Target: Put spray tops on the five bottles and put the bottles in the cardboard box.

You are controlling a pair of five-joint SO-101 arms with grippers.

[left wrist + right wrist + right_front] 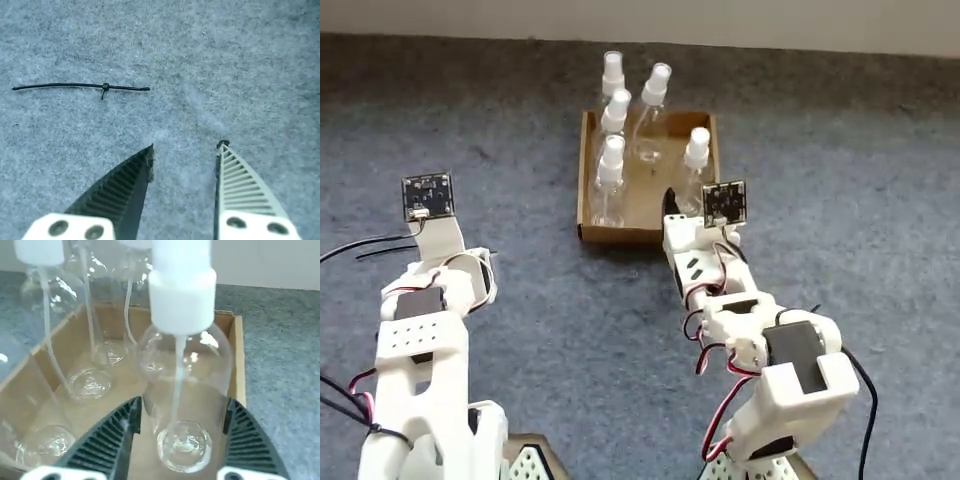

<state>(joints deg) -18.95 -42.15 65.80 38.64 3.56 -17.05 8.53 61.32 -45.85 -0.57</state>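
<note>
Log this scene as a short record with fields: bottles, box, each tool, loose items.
bottles: five clear bottles, upright, each with a white spray top
box: cardboard box on grey carpet, holding the bottles; rear bases partly hidden
right tool: open, fingers either side of the nearest bottle; contact unclear
left tool: open, above the carpet, holding nothing
loose item: black cable tie on the carpet near the left tool

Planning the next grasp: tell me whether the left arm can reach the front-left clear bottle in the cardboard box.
Likely yes: the left tool is open over grey carpet, and only the brown cardboard box's front wall stands between it and the clear plastic bottle.
</note>
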